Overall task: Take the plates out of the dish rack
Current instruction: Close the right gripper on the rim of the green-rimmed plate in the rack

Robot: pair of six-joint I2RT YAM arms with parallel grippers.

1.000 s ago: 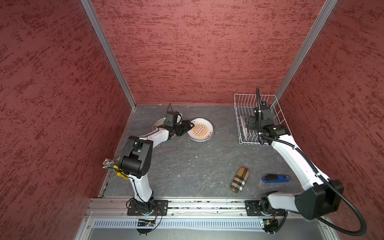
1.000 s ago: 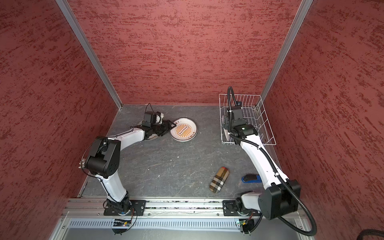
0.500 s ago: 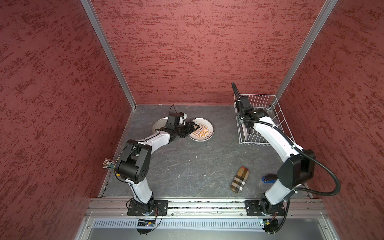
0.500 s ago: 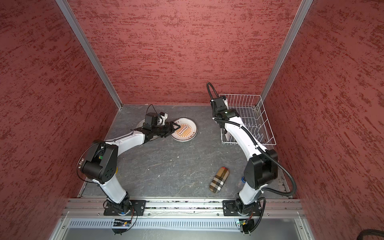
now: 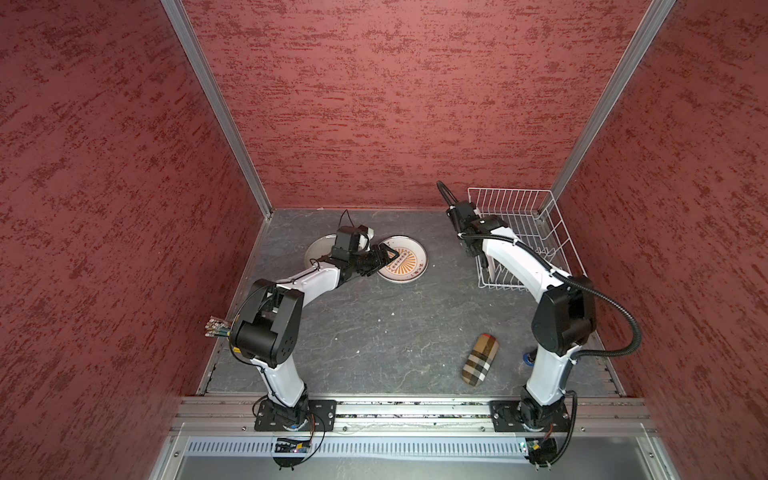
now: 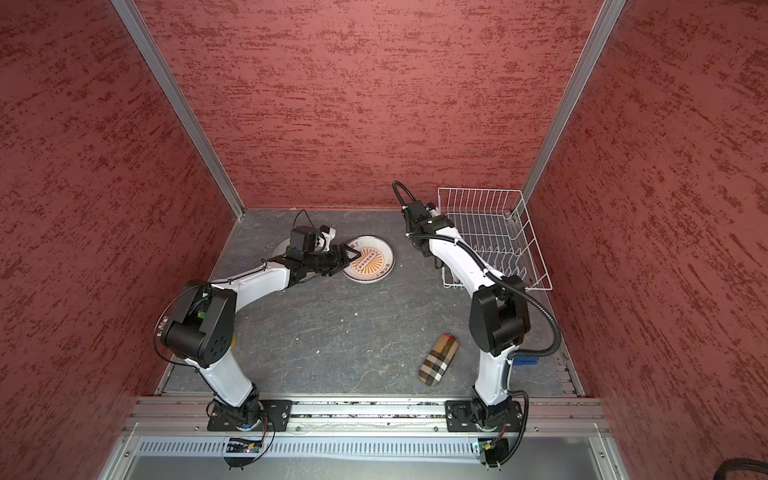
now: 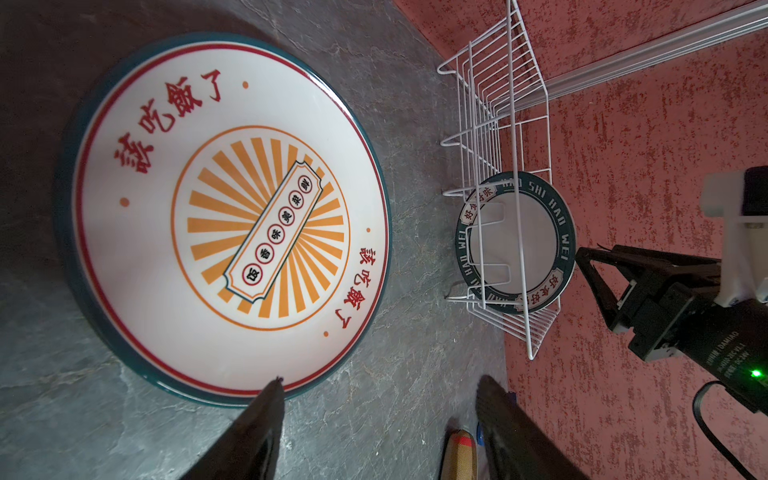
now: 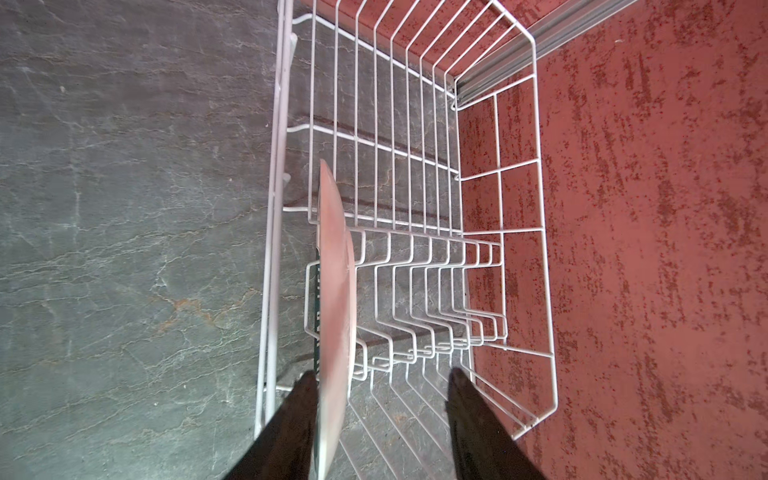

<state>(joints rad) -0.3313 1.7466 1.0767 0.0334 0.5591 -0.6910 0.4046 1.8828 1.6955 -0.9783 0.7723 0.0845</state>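
The tabletop looks like dark grey slate: matt, veined and faintly rough. The walls are red with a coarse, streaky plaster texture. The corner post at upper left is pale brushed metal. The dish rack is thin wire under a smooth white coating. The sunburst plate looks like glazed ceramic, smooth and glossy. The dark-rimmed plate has the same smooth glaze, duller in shade. The checked pouch at lower right is woven cloth. The left arm wears shiny white plastic shells with matt black joints. The left gripper is matt black too.
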